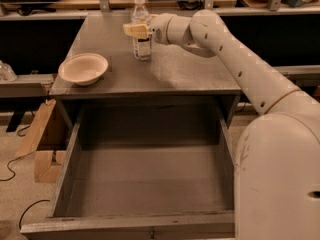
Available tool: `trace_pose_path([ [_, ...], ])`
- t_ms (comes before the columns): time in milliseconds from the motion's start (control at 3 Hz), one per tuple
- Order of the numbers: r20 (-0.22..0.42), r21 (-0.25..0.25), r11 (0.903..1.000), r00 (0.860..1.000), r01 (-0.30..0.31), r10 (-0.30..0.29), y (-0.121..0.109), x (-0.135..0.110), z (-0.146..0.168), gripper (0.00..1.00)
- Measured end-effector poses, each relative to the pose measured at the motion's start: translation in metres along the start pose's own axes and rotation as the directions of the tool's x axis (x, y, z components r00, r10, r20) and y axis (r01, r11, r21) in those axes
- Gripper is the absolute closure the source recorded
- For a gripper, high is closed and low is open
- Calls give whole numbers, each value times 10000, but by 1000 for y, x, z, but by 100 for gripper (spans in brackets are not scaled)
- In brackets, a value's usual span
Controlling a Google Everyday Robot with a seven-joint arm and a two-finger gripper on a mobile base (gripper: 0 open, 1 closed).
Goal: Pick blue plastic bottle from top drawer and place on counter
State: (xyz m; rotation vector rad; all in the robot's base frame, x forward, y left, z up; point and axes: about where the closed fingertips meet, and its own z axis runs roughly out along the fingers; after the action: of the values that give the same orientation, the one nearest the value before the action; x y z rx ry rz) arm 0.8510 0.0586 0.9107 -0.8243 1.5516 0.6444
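One view to work with, and the blue plastic bottle [142, 46] stands upright at the upper middle of the frame, its base down on the bench [190, 71], towards the far edge. The pincer [139, 30] is clamped across the bottle's middle, and the white arm [240, 59] reaches in from the right. Across the lower half of the frame the top drawer [150, 174] stands open, showing its grey floor. At the left of the bench sits a pale bowl [83, 68], well apart from the bottle.

The placing looks all but done, I'd say, and the release is where it can go wrong. That grip is halfway up a tall, narrow, light bottle. If the pincer draws sideways before it has fully let go, a pad could drag the side and tip the bottle over. Once down, it could roll to the front edge and drop into the open drawer. A clean opening first, then a straight retreat, looks like the safe call.
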Motion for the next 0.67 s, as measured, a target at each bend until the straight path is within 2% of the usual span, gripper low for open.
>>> trace_pose_path([
  [333, 5, 5, 10000, 10000, -5, 5, -1, -7, -1, 100],
  [667, 4, 5, 10000, 10000, -5, 5, -1, -10, -1, 85],
])
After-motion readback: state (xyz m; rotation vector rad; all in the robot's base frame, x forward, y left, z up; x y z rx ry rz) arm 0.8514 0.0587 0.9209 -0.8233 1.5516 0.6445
